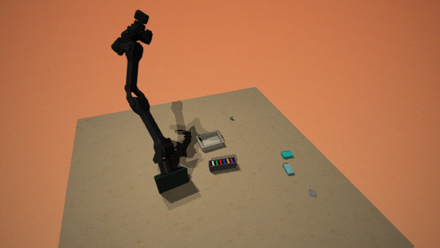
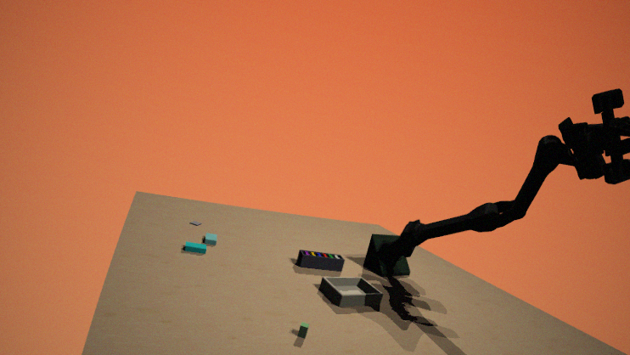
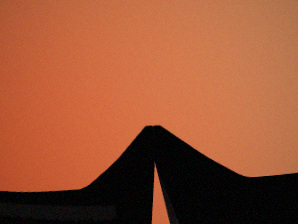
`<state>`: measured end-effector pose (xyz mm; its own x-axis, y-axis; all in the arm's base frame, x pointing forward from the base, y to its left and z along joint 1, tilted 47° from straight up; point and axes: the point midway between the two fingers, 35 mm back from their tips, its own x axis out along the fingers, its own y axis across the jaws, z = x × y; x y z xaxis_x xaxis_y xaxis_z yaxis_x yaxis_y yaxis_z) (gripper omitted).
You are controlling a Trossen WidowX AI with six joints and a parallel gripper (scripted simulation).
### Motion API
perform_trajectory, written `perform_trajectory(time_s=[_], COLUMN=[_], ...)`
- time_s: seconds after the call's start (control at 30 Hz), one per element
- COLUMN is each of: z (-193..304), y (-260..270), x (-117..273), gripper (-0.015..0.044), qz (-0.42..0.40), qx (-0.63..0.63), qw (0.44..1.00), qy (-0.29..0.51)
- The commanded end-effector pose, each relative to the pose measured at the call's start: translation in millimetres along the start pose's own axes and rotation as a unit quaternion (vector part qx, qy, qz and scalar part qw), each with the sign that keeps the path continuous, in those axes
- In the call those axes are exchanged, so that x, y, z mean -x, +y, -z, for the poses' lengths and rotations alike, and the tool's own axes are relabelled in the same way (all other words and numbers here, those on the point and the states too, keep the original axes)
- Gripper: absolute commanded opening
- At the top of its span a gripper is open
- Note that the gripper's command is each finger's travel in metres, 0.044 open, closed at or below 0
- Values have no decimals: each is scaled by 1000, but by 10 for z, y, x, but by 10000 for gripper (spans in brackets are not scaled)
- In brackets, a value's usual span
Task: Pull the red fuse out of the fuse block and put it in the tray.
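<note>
The dark fuse block (image 1: 222,167) (image 2: 320,263) sits on the table and holds a row of coloured fuses. The red fuse (image 1: 220,161) (image 2: 324,255) stands in it, third from the white end. The grey tray (image 1: 212,147) (image 2: 352,301) lies empty just behind the block. My gripper (image 1: 147,36) (image 2: 619,145) (image 3: 152,132) is raised high above the table, far from the block and the tray. In the wrist view its fingertips meet against the orange background, with nothing between them.
Two teal blocks (image 1: 286,154) (image 1: 288,168) (image 2: 210,238) (image 2: 195,247) and a small grey tile (image 1: 312,193) (image 2: 195,223) lie far off to the side. A small green block (image 1: 230,117) (image 2: 302,329) stands beyond the tray. The arm's base (image 1: 171,180) (image 2: 387,260) stands beside the fuse block.
</note>
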<state>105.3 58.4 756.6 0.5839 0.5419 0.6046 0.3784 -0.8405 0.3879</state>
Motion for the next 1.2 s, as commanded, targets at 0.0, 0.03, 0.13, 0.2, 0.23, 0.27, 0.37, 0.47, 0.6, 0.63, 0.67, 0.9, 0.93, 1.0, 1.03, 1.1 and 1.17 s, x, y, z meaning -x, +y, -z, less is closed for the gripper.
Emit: perform_trajectory(time_s=[0.0,0.03,0.13,0.2,0.23,0.27,0.37,0.47,0.6,0.63,0.67,0.9,0.93,1.0,1.03,1.1,1.17], z=[-6,-25,-139,-226,-276,-339,-502,-683,-1027,-1118,-1220,-2101,-2241,-2529,-2675,-2968,-3260], y=[16,62,325,507,601,704,871,1020,1373,1454,1536,2052,2107,2207,2251,2321,2366], x=[2,9,60,105,131,157,209,265,392,427,463,785,837,957,1024,1163,1307], gripper=[26,53,74,74,74,74,74,74,74,74,74,74,74,74,74,74,74], qz=[-2,-8,-42,-67,-79,-90,-110,-129,-171,-181,-191,-270,-281,-305,-317,-341,-364], qx=[-2,-7,-34,-53,-63,-77,-122,-168,-226,-240,-257,-385,-402,-435,-451,-480,-508], qw=[1000,1000,999,996,995,993,986,977,959,953,946,880,868,843,829,801,771], qy=[0,0,0,0,0,-2,-10,-19,-33,-36,-39,-69,-74,-86,-93,-106,-120])
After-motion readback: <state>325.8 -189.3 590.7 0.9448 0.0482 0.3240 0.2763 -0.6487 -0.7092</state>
